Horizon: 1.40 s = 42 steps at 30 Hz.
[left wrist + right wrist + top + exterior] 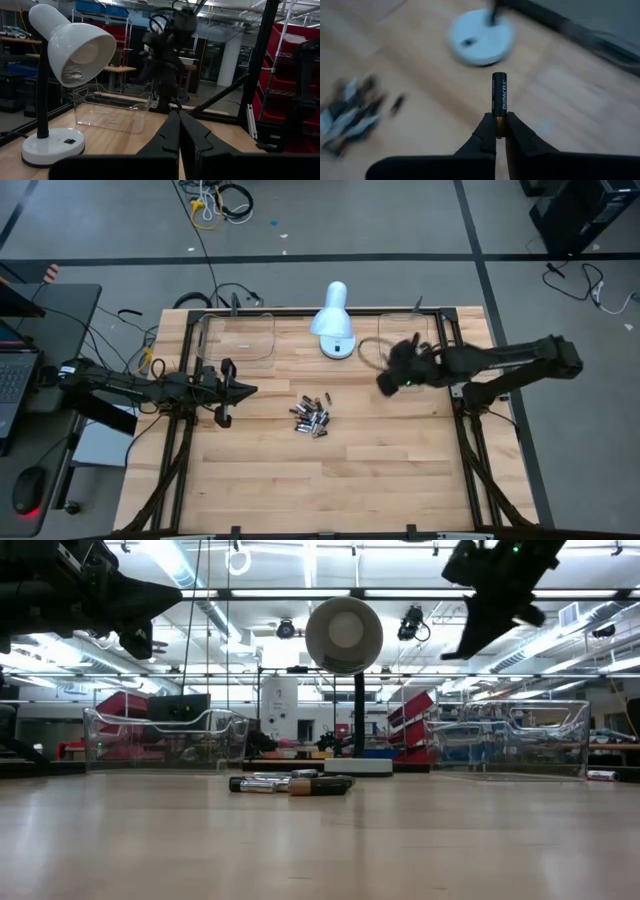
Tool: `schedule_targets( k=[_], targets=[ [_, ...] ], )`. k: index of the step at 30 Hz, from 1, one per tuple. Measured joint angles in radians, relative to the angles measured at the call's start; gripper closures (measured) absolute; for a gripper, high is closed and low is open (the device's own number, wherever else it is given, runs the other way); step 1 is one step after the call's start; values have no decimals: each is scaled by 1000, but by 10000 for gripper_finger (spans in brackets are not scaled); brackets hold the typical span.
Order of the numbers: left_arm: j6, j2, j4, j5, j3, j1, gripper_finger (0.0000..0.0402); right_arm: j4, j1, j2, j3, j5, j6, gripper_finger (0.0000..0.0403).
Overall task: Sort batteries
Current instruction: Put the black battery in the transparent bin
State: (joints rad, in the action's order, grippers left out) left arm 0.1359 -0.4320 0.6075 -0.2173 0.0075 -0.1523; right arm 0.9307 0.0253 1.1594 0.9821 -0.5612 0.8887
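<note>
Right end effector [500, 131] pinches a battery [499, 97] by its very end; it could pivot out.

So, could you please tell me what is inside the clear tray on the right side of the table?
In the high view the right clear tray shows only bare wood through its floor where visible, no batteries. The right arm's end effector and wrist cover its near edge, so that part cannot be checked.
</note>
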Motion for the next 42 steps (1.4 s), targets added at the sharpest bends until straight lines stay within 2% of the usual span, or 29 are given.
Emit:
schedule_targets(
  k=[4, 9, 15, 30, 42],
  targets=[
    [0, 0, 0, 0, 0, 0, 400, 69, -100, -37, 0, -8, 72, 394],
    [0, 0, 0, 0, 0, 0, 400, 84, -210, -15, -6, -9, 62, 394],
    [6, 0, 0, 0, 0, 0, 400, 66, -319, 28, -76, 31, 51, 394],
    [7, 0, 1, 0, 0, 0, 400, -388, -478, 33, -312, 186, -62, 394],
    [7, 0, 1, 0, 0, 0, 400, -509, -564, 33, -405, 190, -88, 394]
  ],
)
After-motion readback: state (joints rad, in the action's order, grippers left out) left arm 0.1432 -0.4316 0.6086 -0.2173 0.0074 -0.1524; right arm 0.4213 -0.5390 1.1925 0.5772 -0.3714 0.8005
